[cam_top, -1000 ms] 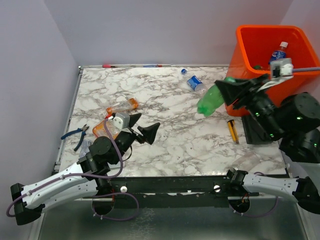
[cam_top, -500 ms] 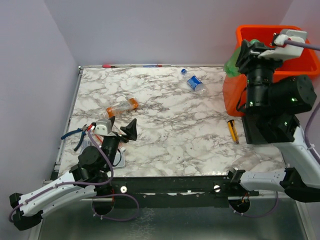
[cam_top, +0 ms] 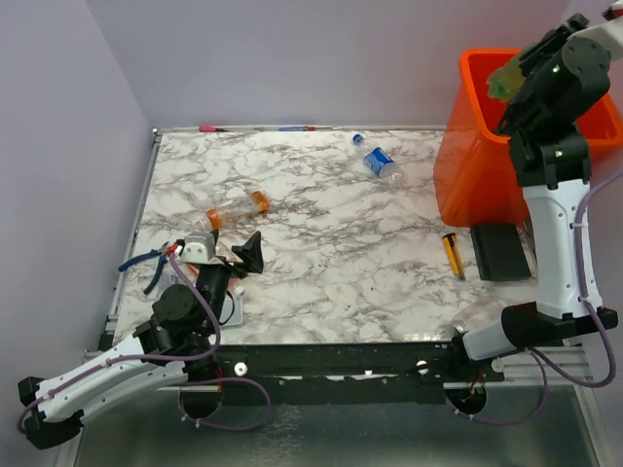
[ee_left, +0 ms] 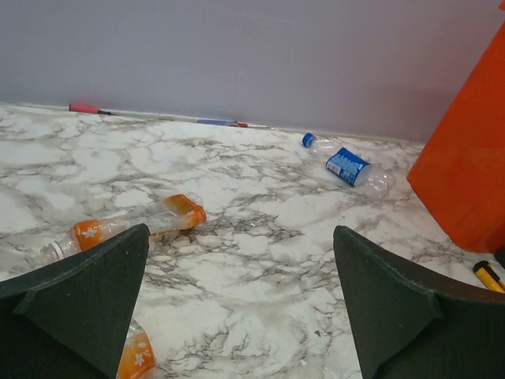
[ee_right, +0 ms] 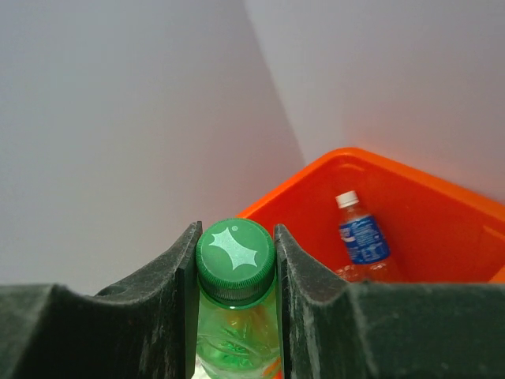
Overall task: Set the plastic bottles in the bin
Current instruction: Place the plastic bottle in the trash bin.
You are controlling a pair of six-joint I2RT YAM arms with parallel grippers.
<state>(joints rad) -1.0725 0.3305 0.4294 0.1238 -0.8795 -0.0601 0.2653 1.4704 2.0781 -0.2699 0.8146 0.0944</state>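
My right gripper (cam_top: 516,89) is shut on the neck of a green bottle (cam_top: 501,80) and holds it high over the orange bin (cam_top: 477,185). In the right wrist view the fingers clamp the green bottle (ee_right: 235,332) just under its green cap, above the bin (ee_right: 442,205). A blue-labelled bottle (ee_right: 361,237) lies inside the bin. My left gripper (cam_top: 238,261) is open and empty, well above the near left of the table (ee_left: 241,237). An orange bottle (cam_top: 237,209) lies beyond it (ee_left: 130,225). Another orange bottle (ee_left: 136,357) lies by its left finger. A clear blue-labelled bottle (cam_top: 380,161) lies at the back (ee_left: 347,166).
Blue-handled pliers (cam_top: 146,263) lie at the left edge. A yellow-handled tool (cam_top: 454,255) and a black block (cam_top: 501,251) lie in front of the bin. A thin red and blue stick (cam_top: 253,127) lies along the back edge.
My right arm swung up and right, carrying the green bottle from beside the bin to high over it. My left gripper pulled back toward the near left, then held still.
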